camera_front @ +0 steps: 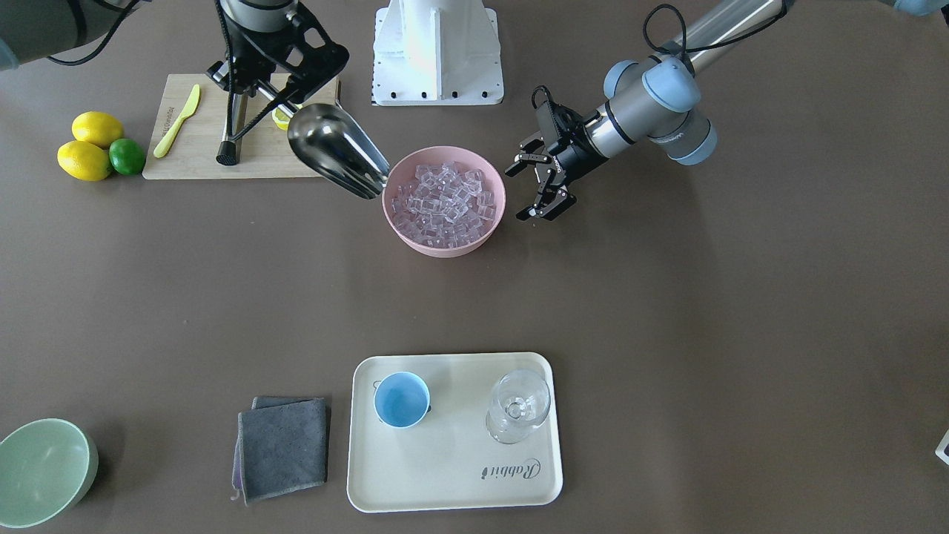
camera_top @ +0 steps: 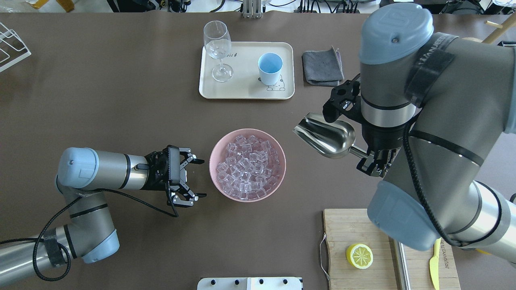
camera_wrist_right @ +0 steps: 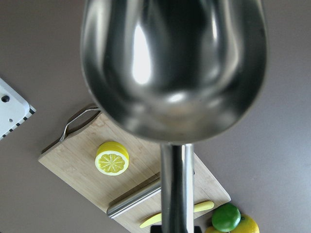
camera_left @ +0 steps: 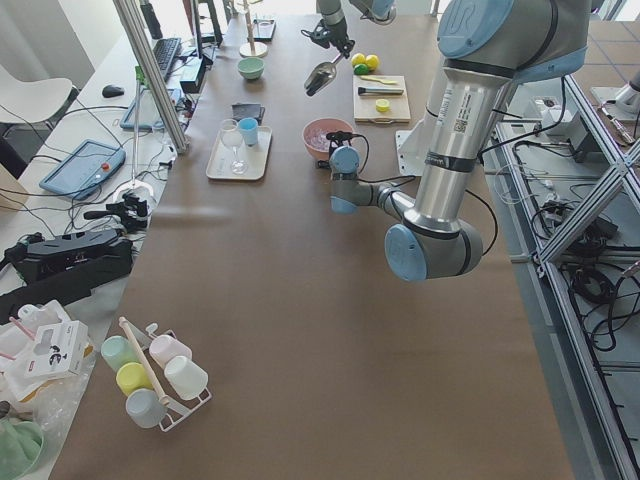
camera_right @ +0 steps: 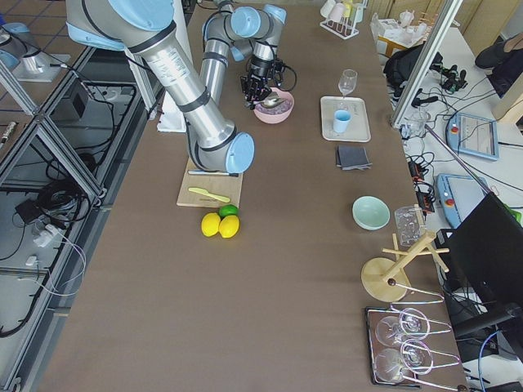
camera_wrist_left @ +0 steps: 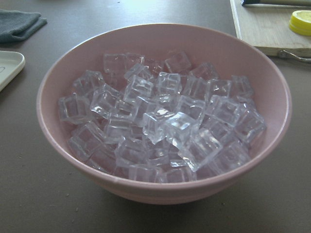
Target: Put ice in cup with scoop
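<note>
The ice (camera_front: 445,199) is a heap of clear cubes in a pink bowl (camera_top: 217,150) at mid-table, and fills the left wrist view (camera_wrist_left: 160,126). The light-blue cup (camera_front: 401,400) stands empty on a cream tray (camera_front: 460,475) on the far side of the table. My right gripper (camera_top: 369,157) is shut on the handle of the steel scoop (camera_top: 326,135). It holds the scoop empty in the air, beside the bowl on my right, mouth toward the bowl. My left gripper (camera_top: 201,178) is open and empty, close to the bowl's other side.
A clear stemmed glass (camera_front: 517,406) shares the tray. A grey cloth (camera_front: 284,447) and a pale-green bowl (camera_front: 41,471) lie to the right of it. A cutting board (camera_front: 200,159) near my right arm holds a half lemon (camera_top: 359,256), a yellow knife (camera_front: 176,122) and a steel cylinder (camera_front: 233,126).
</note>
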Available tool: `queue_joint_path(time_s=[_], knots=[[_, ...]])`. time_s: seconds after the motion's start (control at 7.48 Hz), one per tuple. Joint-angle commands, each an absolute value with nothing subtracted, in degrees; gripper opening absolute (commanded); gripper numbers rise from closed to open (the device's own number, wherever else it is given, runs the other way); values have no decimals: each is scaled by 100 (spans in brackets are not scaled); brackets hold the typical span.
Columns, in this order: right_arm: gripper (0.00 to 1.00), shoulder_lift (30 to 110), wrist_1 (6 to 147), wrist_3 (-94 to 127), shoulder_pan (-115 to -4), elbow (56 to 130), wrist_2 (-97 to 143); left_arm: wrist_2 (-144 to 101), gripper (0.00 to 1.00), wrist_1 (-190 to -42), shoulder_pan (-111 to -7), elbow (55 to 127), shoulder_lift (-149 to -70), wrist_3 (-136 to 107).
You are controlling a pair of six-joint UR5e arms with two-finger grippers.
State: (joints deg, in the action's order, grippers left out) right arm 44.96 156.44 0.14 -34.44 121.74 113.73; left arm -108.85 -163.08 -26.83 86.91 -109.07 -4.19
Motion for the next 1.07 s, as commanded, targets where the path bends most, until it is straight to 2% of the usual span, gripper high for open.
queue_joint_path(time_s=[0.0,0.27,0.53,0.8,0.94], knots=[[0,3464,16716,-9,-2647,11447,10802,-10740,98,-16304,-2646,8640,-10986,-642],[0,3314,16865,-26,-2558,10823,10846,-10740,98,-16312,-2646,8561,-11065,-650],[0,3200,17225,-368,-2540,10566,10750,-10740,98,-16339,-2646,8552,-11065,-650],[0,2612,17717,-763,-2540,9829,10468,-10749,98,-16348,-2646,8543,-11065,-642],[0,2532,17719,-773,-2540,9687,10320,-10740,98,-16348,-2646,8543,-11065,-642]])
